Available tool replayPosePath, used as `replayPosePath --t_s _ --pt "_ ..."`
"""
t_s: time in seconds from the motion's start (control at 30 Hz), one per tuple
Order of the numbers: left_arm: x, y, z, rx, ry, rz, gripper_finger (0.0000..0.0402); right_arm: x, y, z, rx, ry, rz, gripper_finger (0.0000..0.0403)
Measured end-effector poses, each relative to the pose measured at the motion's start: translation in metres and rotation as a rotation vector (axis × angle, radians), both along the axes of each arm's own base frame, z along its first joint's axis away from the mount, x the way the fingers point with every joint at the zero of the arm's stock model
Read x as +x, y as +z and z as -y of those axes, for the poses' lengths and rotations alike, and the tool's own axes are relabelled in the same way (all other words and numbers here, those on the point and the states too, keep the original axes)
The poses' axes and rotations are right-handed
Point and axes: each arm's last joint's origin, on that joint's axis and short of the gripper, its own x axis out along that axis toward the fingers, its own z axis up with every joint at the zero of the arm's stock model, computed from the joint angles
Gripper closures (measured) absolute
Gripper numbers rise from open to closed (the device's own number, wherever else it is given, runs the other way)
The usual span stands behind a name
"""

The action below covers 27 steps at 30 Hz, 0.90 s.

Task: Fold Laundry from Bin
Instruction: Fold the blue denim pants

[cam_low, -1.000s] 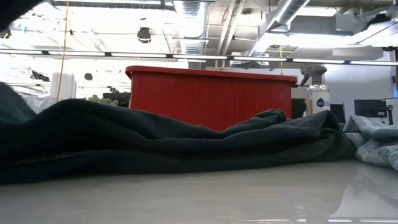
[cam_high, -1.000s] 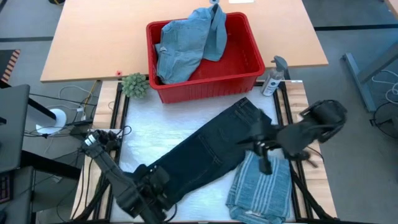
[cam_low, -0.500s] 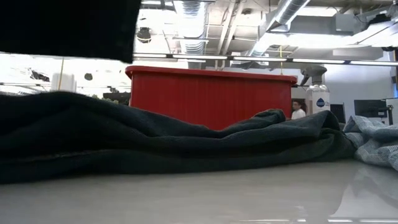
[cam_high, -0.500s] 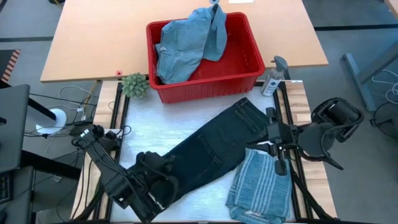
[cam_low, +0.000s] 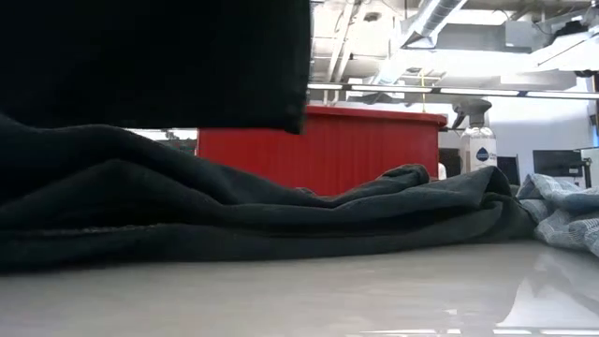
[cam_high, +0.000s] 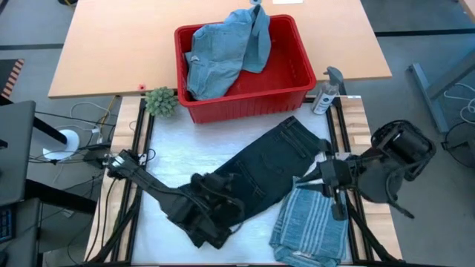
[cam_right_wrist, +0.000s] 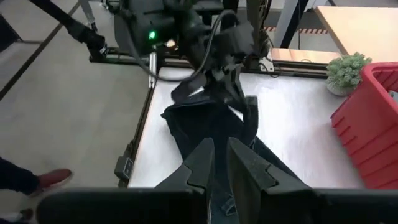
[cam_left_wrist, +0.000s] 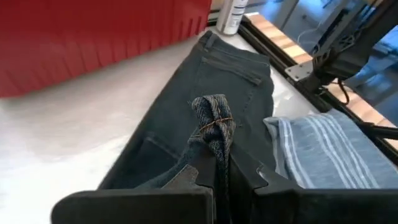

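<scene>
The dark navy trousers (cam_high: pixel 271 163) lie slantwise across the white table, waist toward the red bin (cam_high: pixel 297 74). My left gripper (cam_left_wrist: pixel 221 171) is shut on their leg end, raised over the near left part of the trousers (cam_high: pixel 223 211). In the low view that raised dark mass (cam_low: pixel 150 56) hangs above the trousers (cam_low: pixel 281 215). The folded blue-grey striped towel (cam_high: pixel 312 222) lies at the near right. My right gripper (cam_right_wrist: pixel 219 149) hovers above it (cam_high: pixel 332 194), its fingers a narrow gap apart with nothing between. Light blue denim pieces (cam_high: pixel 223 52) lie in the left part of the bin. My left gripper pinches the trouser leg's hem end (cam_left_wrist: pixel 214 124) between its two fingers, the cloth bunched in several layers. The orange-stitched hem sticks out beyond the fingertips. The fingers slant downward toward the table's far right. The leg end is lifted clear, and the rest of the trousers lies on the table.
A spray bottle (cam_high: pixel 326 93) stands by the bin's right near corner, and a small green plant (cam_high: pixel 161 100) by its left near corner. The bin (cam_low: pixel 374 150) closes off the far side. Bare white table shows left of the trousers (cam_high: pixel 193 148).
My left gripper has swung from the near left corner toward the table's right and a little up, turning its wrist. It has carried the trouser leg end over the lying trousers, and the waist has stayed put. My right gripper has drifted toward the right edge.
</scene>
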Motion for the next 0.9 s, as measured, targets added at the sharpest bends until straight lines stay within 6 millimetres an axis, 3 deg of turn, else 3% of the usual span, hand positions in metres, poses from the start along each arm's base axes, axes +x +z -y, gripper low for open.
replayPosePath --t_s 0.2,0.4,0.57,0.73,0.9 --pt "0.029 -0.042 0.002 0.097 0.066 -0.025 0.0401 0.006 -0.008 -0.01 -0.03 0.004 -0.019 0.0333" --pt "0.038 -0.046 -0.01 0.228 0.142 0.049 0.0401 0.009 -0.01 -0.013 -0.026 -0.009 -0.024 0.0333" --pt "0.052 -0.056 -0.016 0.226 0.152 0.037 0.0401 0.012 -0.013 -0.018 -0.004 -0.021 -0.036 0.0333" --pt "0.078 -0.109 -0.003 0.171 0.123 -0.019 0.0401 0.01 -0.016 -0.027 -0.01 0.005 -0.044 0.0333" --pt "0.087 -0.147 0.008 -0.017 0.102 -0.095 0.0401 0.005 -0.017 -0.035 0.002 0.032 -0.048 0.0333"
